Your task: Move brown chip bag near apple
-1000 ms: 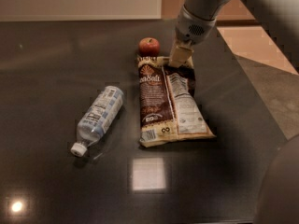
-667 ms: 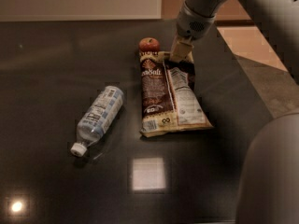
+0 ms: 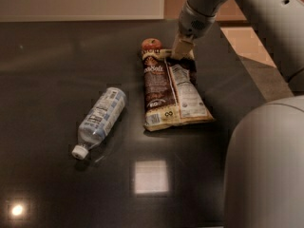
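Note:
The brown chip bag lies flat on the dark table, label side up, its top end touching the small red apple at the back. My gripper comes down from the upper right. It is opening at the bag's top right edge, just right of the apple. The bag's top right corner is hidden under the fingers.
A clear plastic water bottle with a white cap lies on its side left of the bag. The table's right edge runs diagonally past the bag. My grey arm housing fills the lower right.
The bag has slid away from the camera toward the apple, pulled by my gripper. The gripper moved slightly back with it. The bottle and apple have not moved.

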`<state>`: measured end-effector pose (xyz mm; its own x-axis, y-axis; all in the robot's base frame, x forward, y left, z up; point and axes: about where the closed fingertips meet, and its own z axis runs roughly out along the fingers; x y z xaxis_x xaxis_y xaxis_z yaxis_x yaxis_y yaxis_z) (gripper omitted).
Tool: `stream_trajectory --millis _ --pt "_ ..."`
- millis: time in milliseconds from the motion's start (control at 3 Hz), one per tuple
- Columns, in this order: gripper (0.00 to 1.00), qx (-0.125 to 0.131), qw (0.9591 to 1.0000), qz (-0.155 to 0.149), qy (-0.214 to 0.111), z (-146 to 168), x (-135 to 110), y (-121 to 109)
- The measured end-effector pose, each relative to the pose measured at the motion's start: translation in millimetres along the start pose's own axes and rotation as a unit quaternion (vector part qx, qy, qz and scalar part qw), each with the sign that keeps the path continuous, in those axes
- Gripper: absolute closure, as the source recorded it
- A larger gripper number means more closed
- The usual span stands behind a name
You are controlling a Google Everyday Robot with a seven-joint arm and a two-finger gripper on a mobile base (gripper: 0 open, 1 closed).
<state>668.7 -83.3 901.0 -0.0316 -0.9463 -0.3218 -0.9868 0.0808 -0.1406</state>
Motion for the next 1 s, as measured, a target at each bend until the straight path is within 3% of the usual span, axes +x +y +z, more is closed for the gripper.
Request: stream_trajectory --millis 667,1000 --pt "0.12 0.007 1.0 -0.001 -0.005 6.5 -3.8 -6.1" --pt "0.0 0.009 0.9999 -0.001 -0.007 9.5 -5.1 -8.1"
